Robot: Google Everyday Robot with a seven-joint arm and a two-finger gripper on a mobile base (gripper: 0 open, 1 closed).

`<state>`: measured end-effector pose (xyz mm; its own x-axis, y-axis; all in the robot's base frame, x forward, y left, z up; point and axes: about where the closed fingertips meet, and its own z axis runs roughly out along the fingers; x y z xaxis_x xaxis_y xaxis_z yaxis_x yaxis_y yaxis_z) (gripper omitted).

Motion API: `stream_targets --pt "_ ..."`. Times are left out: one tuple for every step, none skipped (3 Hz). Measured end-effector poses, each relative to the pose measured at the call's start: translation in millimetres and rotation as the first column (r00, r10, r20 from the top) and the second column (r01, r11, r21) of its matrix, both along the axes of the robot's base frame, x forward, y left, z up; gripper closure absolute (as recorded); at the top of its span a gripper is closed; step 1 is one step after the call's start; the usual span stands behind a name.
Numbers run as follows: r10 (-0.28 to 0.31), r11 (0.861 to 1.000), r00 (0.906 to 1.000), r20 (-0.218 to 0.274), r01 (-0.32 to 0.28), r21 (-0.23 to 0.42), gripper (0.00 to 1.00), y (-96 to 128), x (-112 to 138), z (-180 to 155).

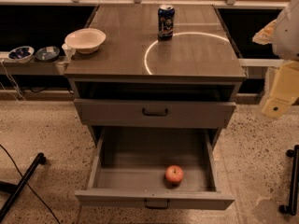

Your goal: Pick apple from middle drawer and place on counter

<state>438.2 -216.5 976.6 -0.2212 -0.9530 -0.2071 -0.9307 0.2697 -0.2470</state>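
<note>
The apple (174, 174), small, red and round, lies inside the middle drawer (107, 174), near its front wall and right of centre. The drawer is pulled far out, with its dark handle at the bottom of the view. The counter (187, 62), a grey-brown top with a thin white ring, is above it. My gripper (275, 107) shows as a pale yellow and white part at the right edge, beside the cabinet at the height of the upper drawer, well away from the apple and holding nothing I can see.
A blue can (166, 21) stands at the back of the counter and a white bowl (85, 40) at its left edge. Another drawer front (155, 112) sits above the open drawer. Two small bowls (21, 53) lie on the left shelf. Black stand legs (23, 181) cross the floor.
</note>
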Motion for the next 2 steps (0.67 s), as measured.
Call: stream_targets --pt "0.0 1.0 1.0 0.0 0.0 0.0 0.0 0.0 0.0 -0.1" --pt "-0.011 0.997 0.9999 -0.011 0.012 0.076 0.0 -7.2 10.8 -35.0"
